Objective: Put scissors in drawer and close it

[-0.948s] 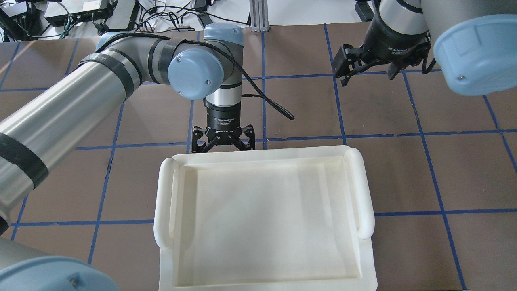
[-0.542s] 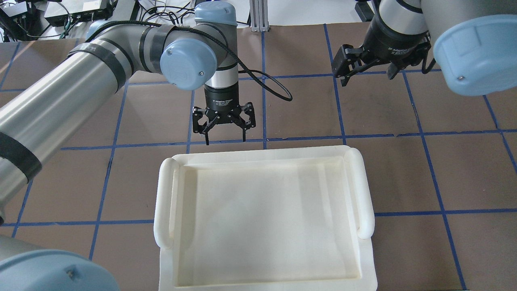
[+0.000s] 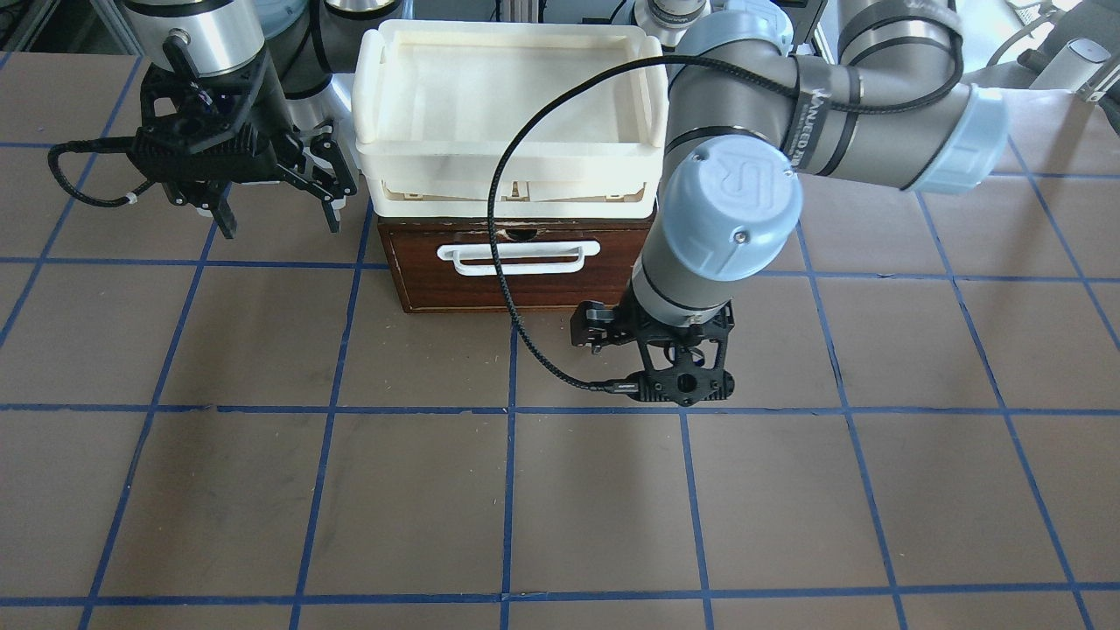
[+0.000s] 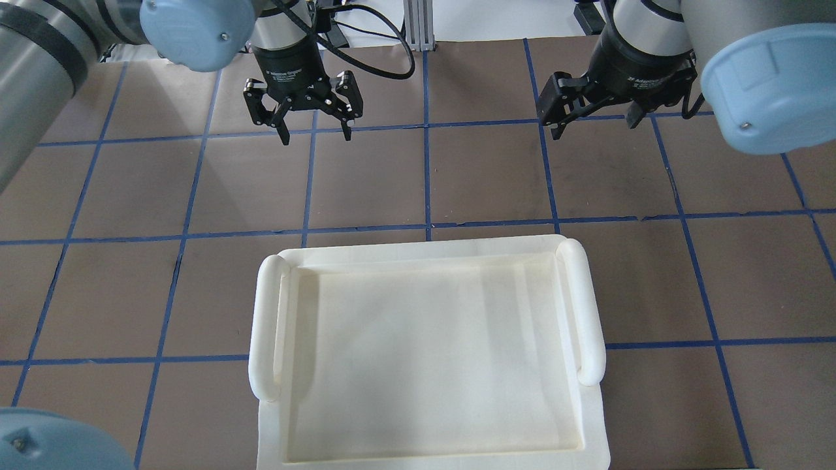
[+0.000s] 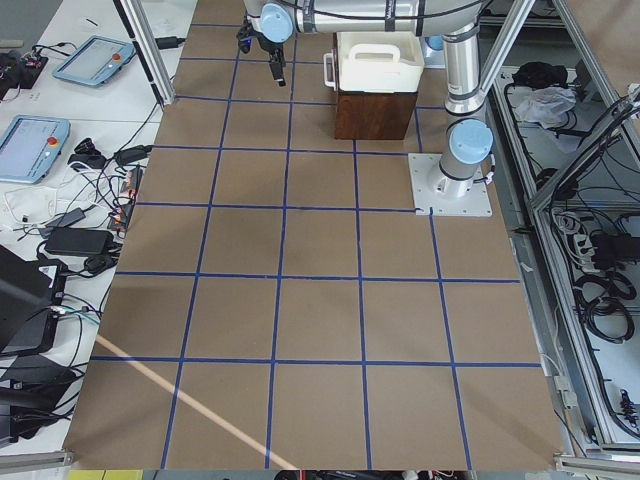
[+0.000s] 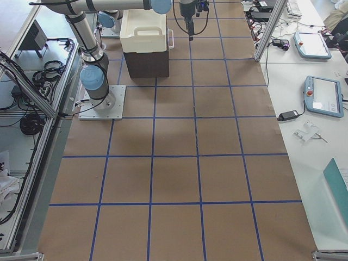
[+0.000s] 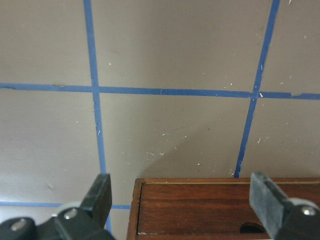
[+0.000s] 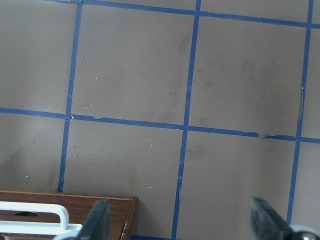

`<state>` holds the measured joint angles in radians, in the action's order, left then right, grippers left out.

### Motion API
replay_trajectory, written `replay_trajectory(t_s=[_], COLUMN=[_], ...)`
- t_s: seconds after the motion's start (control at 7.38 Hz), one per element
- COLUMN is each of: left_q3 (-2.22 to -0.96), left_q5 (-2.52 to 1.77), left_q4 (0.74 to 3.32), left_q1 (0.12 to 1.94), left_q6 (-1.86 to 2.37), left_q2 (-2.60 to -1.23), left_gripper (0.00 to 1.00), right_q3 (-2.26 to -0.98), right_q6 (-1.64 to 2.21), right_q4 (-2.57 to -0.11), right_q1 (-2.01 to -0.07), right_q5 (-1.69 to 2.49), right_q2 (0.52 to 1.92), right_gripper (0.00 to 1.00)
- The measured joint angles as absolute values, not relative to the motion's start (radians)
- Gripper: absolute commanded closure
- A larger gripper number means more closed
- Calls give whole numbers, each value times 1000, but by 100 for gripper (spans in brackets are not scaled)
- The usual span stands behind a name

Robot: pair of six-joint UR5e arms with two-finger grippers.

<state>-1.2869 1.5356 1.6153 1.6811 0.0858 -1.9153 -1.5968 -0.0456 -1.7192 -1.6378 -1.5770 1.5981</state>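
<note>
The drawer [image 3: 420, 278] is a dark reddish-brown wooden box front with a white loop handle [image 3: 560, 254], and it looks pushed in flush. The scissors are out of view. My left gripper [image 4: 315, 136] is open and empty above the table, out in front of the drawer. In the left wrist view the drawer's front shows at the bottom. My right gripper [image 3: 282, 226] is open and empty beside the drawer, also seen from overhead [image 4: 593, 127]. The right wrist view shows a drawer corner [image 8: 95, 207].
A cream-white plastic tray [image 4: 264, 333] sits on top of the drawer unit and hides it from overhead; it looks empty [image 3: 376, 166]. The left arm's black cable [image 3: 495, 227] hangs across the drawer front. Brown table with blue tape grid all round.
My left gripper has drawn back from the drawer front, moving away from the tray and leftward in the overhead view, and its fingers now stand wide apart. The right arm has not moved.
</note>
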Motion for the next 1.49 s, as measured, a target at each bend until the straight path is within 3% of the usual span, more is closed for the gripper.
replay_trajectory(t_s=[0.54, 1.08, 1.49], left_q3=[-1303, -1465, -1518], left_q5=[1551, 1583, 1585], left_q4=[1599, 1547, 1542], left_q1=[1561, 1511, 1489], left_q6=[-147, -163, -163], left_q2=[-1755, -1617, -1568], left_gripper=[0, 0, 0], right_q3=[-1597, -1597, -1597], right_q6=[-46, -46, -46], right_q4=[-1718, -1719, -1719], right_q1=[-1638, -1638, -1638], right_q5=[-1575, -1574, -1576], right_q2=[1597, 1597, 1597], right_gripper=[0, 0, 0])
